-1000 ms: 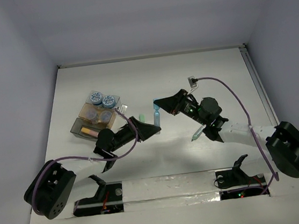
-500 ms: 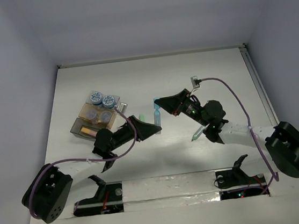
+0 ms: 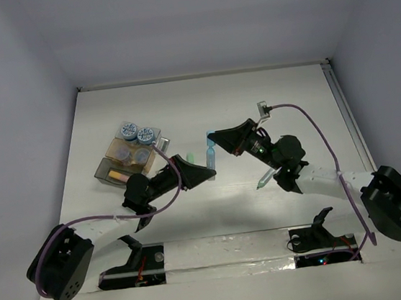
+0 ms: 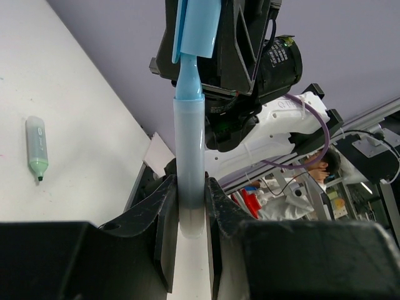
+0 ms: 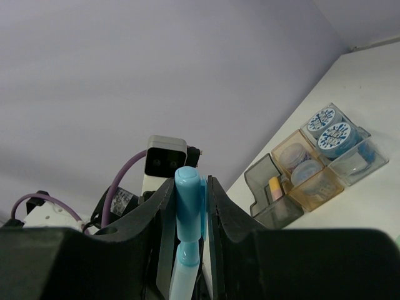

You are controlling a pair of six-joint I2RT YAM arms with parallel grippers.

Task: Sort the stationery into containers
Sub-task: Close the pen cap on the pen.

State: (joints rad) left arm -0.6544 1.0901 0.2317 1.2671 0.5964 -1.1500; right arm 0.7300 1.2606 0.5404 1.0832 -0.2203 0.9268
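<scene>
A blue marker (image 3: 210, 154) hangs in the air between both grippers, above the table's middle. My left gripper (image 3: 208, 169) is shut on its pale barrel (image 4: 189, 137). My right gripper (image 3: 213, 137) is shut on its blue cap (image 5: 187, 200); a short neck shows between cap and barrel. The three containers stand at the left: a clear box (image 3: 157, 135) holding round patterned tubs (image 3: 135, 133), an amber box holding plain round tubs, and a grey box (image 3: 103, 168) holding an orange stick (image 3: 119, 175). A green marker (image 3: 190, 156) lies on the table beside the grippers and also shows in the right wrist view.
A teal marker (image 3: 264, 180) lies on the table under my right arm. In the right wrist view the amber box (image 5: 359, 164) with tubs (image 5: 330, 127) and the grey box (image 5: 259, 175) sit at the right. The arm bases stand at the near edge.
Both grippers keep their hold on the blue marker in about the same place. My left arm's elbow and base link have swung a little leftward and down.
</scene>
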